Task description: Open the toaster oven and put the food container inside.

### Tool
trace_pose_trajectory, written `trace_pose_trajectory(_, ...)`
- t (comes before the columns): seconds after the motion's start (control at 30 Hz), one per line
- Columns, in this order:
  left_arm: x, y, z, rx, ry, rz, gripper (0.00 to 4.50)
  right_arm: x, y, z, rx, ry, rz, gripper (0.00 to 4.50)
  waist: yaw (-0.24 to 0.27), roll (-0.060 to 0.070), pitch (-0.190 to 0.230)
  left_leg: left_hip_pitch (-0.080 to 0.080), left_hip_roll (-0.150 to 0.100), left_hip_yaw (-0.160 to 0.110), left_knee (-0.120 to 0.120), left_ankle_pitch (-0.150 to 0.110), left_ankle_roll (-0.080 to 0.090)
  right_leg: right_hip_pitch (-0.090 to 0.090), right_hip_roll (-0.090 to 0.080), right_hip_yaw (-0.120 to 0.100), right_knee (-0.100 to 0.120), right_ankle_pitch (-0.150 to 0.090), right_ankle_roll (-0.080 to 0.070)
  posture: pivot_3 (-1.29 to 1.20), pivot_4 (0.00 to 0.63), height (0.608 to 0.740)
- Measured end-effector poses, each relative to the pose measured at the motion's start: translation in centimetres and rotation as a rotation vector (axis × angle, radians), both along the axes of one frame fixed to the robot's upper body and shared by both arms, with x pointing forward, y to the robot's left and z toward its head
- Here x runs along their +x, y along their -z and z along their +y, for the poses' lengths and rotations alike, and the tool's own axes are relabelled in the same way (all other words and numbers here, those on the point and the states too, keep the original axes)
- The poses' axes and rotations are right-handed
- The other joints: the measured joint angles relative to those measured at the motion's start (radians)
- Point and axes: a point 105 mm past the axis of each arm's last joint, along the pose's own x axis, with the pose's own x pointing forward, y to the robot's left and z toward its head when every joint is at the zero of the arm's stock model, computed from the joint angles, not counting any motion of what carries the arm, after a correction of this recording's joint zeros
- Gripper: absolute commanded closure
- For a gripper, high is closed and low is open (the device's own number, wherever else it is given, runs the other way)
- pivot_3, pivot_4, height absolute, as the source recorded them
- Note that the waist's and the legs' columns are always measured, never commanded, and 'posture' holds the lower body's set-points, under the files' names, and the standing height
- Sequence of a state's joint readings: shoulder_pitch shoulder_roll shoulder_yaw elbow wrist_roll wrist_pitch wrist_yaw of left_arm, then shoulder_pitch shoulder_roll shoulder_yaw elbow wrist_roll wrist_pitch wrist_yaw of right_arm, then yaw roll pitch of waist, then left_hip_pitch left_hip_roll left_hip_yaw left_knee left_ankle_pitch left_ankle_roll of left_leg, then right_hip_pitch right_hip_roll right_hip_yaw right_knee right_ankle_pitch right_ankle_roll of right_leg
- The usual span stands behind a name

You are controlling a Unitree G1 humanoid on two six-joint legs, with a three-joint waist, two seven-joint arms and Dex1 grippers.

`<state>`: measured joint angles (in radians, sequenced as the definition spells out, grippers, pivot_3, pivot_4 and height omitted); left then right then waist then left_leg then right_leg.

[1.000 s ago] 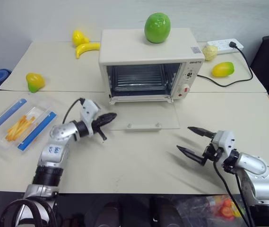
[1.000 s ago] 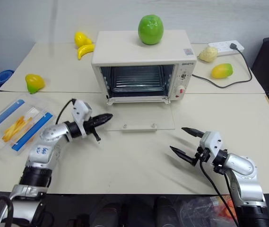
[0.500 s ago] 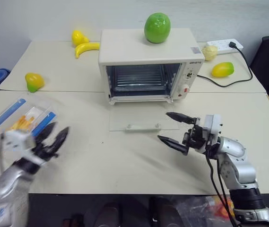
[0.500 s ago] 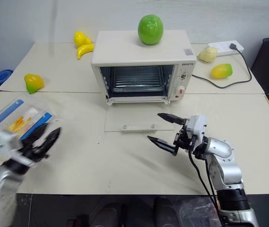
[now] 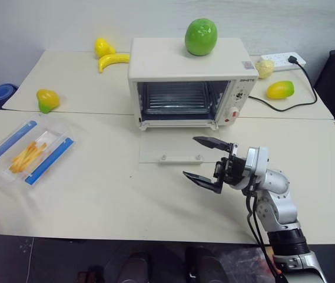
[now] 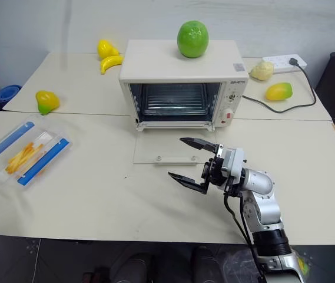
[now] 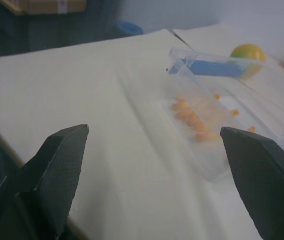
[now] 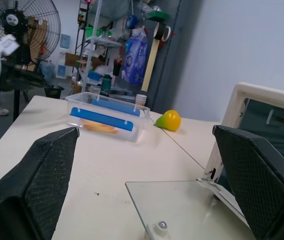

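A: What lies at the left of the table (image 5: 114,194)?
B: The food container (image 5: 30,152) sits flat near the left edge, blue clips on both long sides, orange sticks inside. The left gripper (image 7: 156,165) faces it from beside the table's edge, jaws spread wide, holding nothing.
A: And the middle?
B: The toaster oven (image 5: 191,79) stands open, glass door (image 5: 178,147) flat on the table, a green apple (image 5: 201,36) on top.
A: The right side?
B: The right gripper (image 5: 205,160) hovers just in front of the door, fingers wide apart and empty.
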<state>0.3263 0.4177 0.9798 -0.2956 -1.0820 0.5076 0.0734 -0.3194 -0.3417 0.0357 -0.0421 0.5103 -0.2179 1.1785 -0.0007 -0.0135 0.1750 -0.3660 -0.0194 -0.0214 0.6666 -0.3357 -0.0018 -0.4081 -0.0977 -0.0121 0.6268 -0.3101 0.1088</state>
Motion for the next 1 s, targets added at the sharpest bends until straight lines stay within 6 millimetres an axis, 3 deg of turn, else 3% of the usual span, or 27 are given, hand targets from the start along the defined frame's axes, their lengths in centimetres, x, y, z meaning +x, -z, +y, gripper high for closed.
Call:
trace_pose_trajectory(0.13, 2.5, -2.0, 1.4, -0.023, 0.002, 0.101, 0.02, 0.1, 0.1, 0.1, -0.012, -0.006, 0.000, 0.00, -0.009, 0.000, 0.000, 0.000, 0.000, 0.001, -0.002, 0.000, -0.001, -0.001, 0.001, 0.001, 0.001, 0.000, 0.000, 0.00, 0.150, 0.740)
trace_pose_trajectory(0.33, 4.5, 0.0, 2.9, -0.125, -0.017, 0.350, 0.02, 0.1, 0.8, -0.2, -0.016, 0.022, 0.025, 0.00, -0.027, 0.001, 0.000, -0.001, 0.000, 0.001, -0.003, 0.000, -0.001, -0.003, 0.001, 0.001, 0.002, 0.000, 0.000, 0.00, 0.150, 0.740)
trace_pose_trajectory(0.43, 5.9, 0.2, 2.4, -0.160, 0.023, 0.355, 0.56, 0.3, 0.8, -0.2, -0.015, 0.040, 0.026, 0.00, -0.026, 0.000, 0.000, -0.001, 0.000, 0.001, -0.002, 0.001, -0.002, -0.003, 0.001, 0.000, 0.001, 0.000, 0.000, 0.00, 0.150, 0.740)
trace_pose_trajectory(0.77, 8.1, -0.3, 1.3, -0.148, 0.113, 0.378, 3.53, 0.5, 0.7, -0.4, -0.026, 0.086, -0.006, 0.00, -0.027, 0.000, 0.000, -0.001, 0.000, 0.002, -0.002, 0.001, -0.003, -0.004, 0.001, 0.001, 0.002, 0.000, 0.000, 0.00, 0.150, 0.740)
trace_pose_trajectory(0.87, 8.5, -0.7, 0.7, -0.119, 0.161, 0.377, 4.22, 0.6, 0.8, -0.6, -0.038, 0.101, -0.006, 0.00, -0.026, 0.001, 0.000, -0.001, 0.000, 0.002, -0.002, 0.001, -0.003, -0.004, 0.001, 0.001, 0.001, 0.000, 0.000, 0.00, 0.150, 0.740)
trace_pose_trajectory(0.93, 9.1, -1.6, -0.3, -0.083, 0.217, 0.348, 4.38, 0.6, 1.0, -0.9, -0.050, 0.114, 0.000, 0.00, -0.026, 0.000, 0.000, -0.002, 0.000, 0.001, -0.002, 0.001, -0.003, -0.004, 0.001, 0.001, 0.001, 0.000, 0.000, 0.00, 0.150, 0.740)
trace_pose_trajectory(1.0, 10.3, -3.5, -2.7, -0.022, 0.345, 0.278, 4.38, 0.7, 1.2, -1.1, -0.063, 0.127, 0.004, 0.00, -0.024, -0.001, 0.000, -0.003, 0.000, 0.001, -0.002, 0.001, -0.003, -0.004, 0.000, 0.000, 0.001, 0.000, 0.000, 0.00, 0.150, 0.740)
